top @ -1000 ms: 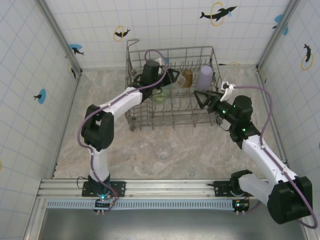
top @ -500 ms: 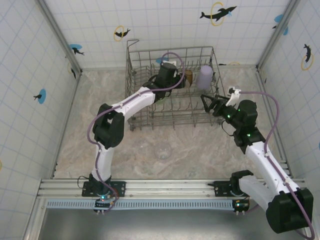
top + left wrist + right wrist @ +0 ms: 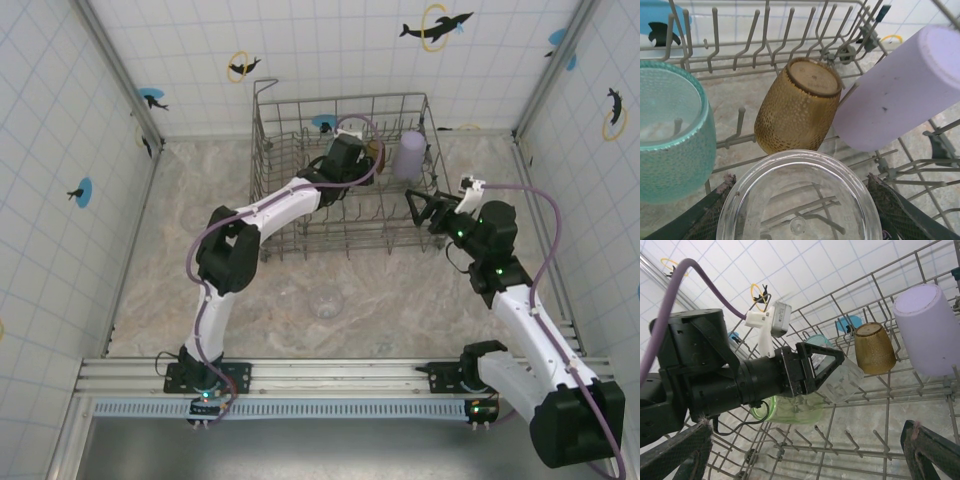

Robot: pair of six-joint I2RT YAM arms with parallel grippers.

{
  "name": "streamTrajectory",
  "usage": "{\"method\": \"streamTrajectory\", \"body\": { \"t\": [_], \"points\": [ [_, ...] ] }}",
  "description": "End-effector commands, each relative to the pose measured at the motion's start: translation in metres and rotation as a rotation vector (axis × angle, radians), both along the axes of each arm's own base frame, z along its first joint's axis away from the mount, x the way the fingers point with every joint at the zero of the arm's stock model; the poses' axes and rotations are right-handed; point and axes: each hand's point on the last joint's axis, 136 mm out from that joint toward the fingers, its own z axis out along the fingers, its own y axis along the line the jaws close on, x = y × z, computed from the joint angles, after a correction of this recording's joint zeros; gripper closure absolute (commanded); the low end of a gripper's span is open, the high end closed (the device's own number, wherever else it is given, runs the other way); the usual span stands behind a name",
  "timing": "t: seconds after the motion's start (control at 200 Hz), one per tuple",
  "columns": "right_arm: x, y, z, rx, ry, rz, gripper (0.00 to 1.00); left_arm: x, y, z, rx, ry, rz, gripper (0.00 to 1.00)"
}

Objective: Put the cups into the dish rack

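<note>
Carried further toward the dish rack's [image 3: 345, 99] far right corner: clear cup [image 3: 799, 200], smooth, see-through, clamped in left gripper [image 3: 800, 212], just short of amber cup [image 3: 797, 107] and lavender cup [image 3: 890, 90]. Lower gently between free tines, avoiding neighbours. Right gripper [image 3: 425, 205] spread wide, empty, at rack's right edge

The left gripper [image 3: 360, 160] is still at upper centre of the frame, and its clear cup [image 3: 840, 381] is close beside the amber cup [image 3: 376, 152]. The right gripper [image 3: 416, 205] now sits slightly further right and lower.
</note>
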Motion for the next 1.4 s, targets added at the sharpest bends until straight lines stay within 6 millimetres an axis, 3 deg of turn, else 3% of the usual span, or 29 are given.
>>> {"method": "streamTrajectory", "body": {
  "t": [0.0, 0.2, 0.36, 0.43, 0.596, 0.786, 0.931, 1.151, 1.396],
  "points": [
    [-0.004, -0.004, -0.002, -0.003, -0.012, -0.011, 0.0, 0.006, -0.001, 0.001, 0.022, -0.015, 0.008, 1.0],
    [-0.004, -0.007, -0.004, -0.002, -0.008, -0.019, 0.0, 0.008, 0.001, -0.011, 0.04, -0.002, 0.023, 0.98],
    [-0.005, -0.009, -0.007, 0.0, 0.0, -0.025, 0.0, 0.007, -0.005, -0.016, 0.008, 0.02, 0.015, 0.61],
    [-0.005, -0.01, -0.007, 0.001, 0.0, -0.034, 0.0, 0.008, -0.007, -0.015, -0.003, 0.021, 0.014, 0.38],
    [-0.005, -0.013, -0.007, 0.002, 0.005, -0.042, 0.0, 0.006, -0.009, -0.008, -0.035, 0.024, 0.012, 0.24],
    [-0.005, -0.014, -0.006, 0.007, 0.011, -0.047, 0.0, 0.005, -0.01, 0.019, -0.087, -0.002, 0.011, 0.03],
    [-0.004, -0.016, -0.005, 0.007, 0.018, -0.06, 0.0, 0.0, -0.012, 0.045, -0.137, -0.019, -0.005, 0.03],
    [-0.001, -0.02, -0.007, -0.003, 0.051, -0.083, 0.0, -0.013, -0.008, 0.101, -0.226, -0.066, -0.029, 0.03],
    [0.004, -0.024, -0.006, -0.014, 0.072, -0.108, 0.0, -0.048, 0.02, 0.155, -0.32, -0.164, -0.039, 0.02]
  ]
}}
